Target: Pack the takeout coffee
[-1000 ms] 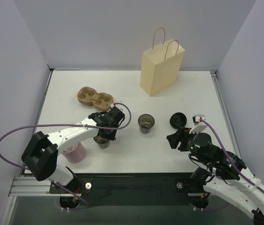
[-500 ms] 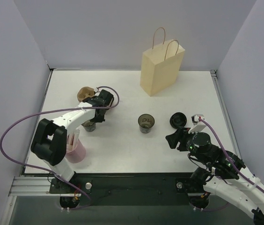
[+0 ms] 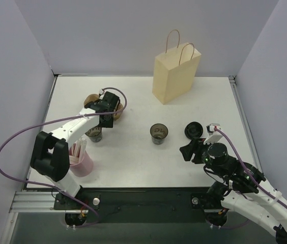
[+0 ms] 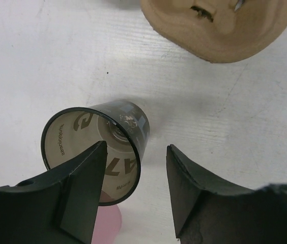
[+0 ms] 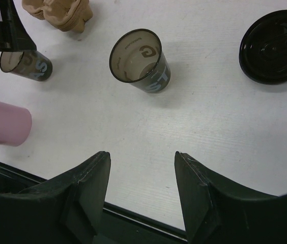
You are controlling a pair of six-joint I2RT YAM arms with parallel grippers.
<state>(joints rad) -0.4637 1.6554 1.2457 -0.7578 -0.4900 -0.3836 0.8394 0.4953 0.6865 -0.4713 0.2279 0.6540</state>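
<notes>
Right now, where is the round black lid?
In the overhead view the lid lies flat on the right side, just right of the open dark cup in the middle.

We see two small dark cups with pale letters on them. Both stand up straight, and both are open on top with no lid on. The middle cup (image 3: 159,133) stands alone in the middle. The left cup (image 4: 103,134) stands well apart from it, far over on the left. The round black lid (image 3: 194,130) lies flat near the middle cup, on its right side, and it does not touch the cup.
</notes>
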